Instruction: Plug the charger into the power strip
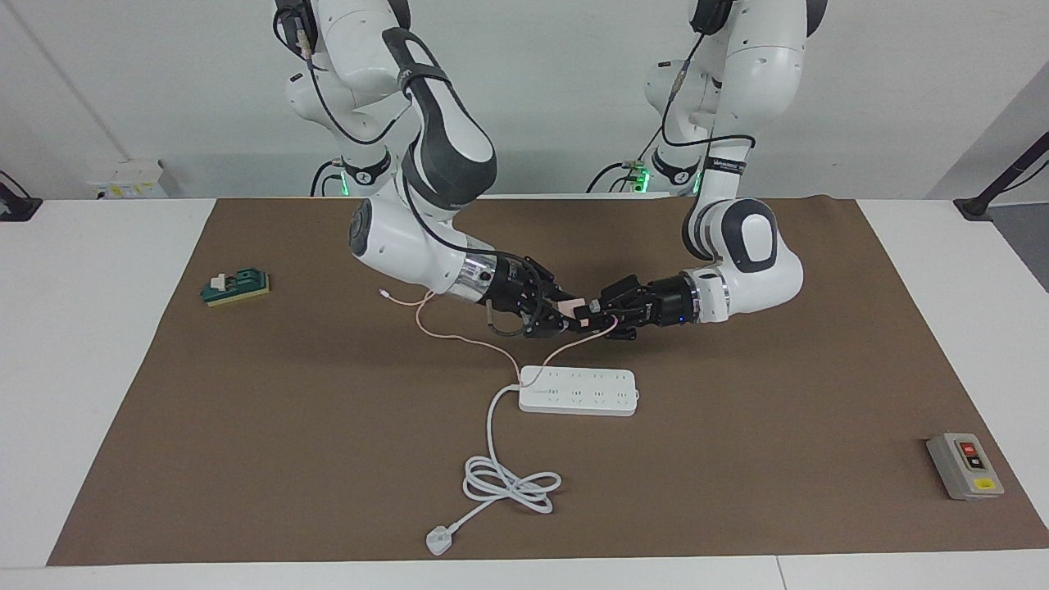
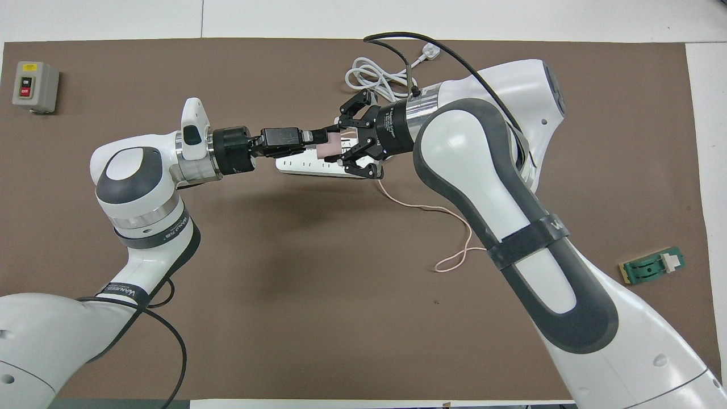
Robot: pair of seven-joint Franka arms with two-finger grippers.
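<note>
The pale-pink charger (image 1: pixel 568 309) is held up in the air between my two grippers, over the table just nearer the robots than the power strip (image 1: pixel 578 391). In the overhead view the charger (image 2: pixel 328 149) covers part of the power strip (image 2: pixel 306 166). My left gripper (image 1: pixel 593 315) (image 2: pixel 317 138) is shut on the charger. My right gripper (image 1: pixel 556 317) (image 2: pixel 342 143) faces it, its fingers spread on either side of the charger. The thin pink cable (image 1: pixel 459 336) (image 2: pixel 448 213) hangs down and trails over the mat and one end of the strip.
The strip's thick white cord (image 1: pixel 508 483) (image 2: pixel 369 76) lies coiled farther from the robots and ends in a white plug (image 1: pixel 439 541) (image 2: pixel 430 52). A grey button box (image 1: pixel 965 465) (image 2: pixel 34 86) sits toward the left arm's end. A green switch block (image 1: pixel 236 287) (image 2: pixel 653 267) sits toward the right arm's end.
</note>
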